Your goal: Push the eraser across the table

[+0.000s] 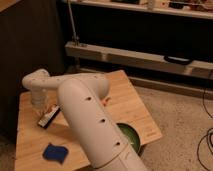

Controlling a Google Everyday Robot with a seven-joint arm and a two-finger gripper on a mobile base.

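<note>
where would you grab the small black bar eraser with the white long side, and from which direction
Probably across its narrow width at mid-length, coming straight down from above. The small black bar eraser with the white long side lies flat on the light tan wooden table, angled diagonally, so the jaws should turn to span its two long sides. The gripper, shut, sits just beside its left long side under the white arm.

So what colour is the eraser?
Black with a white long side, just below the claw; camera view.

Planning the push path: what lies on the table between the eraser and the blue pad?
In the camera view, only bare table shows between the eraser and the blue pad. The shut gripper sits just beyond the eraser.
</note>
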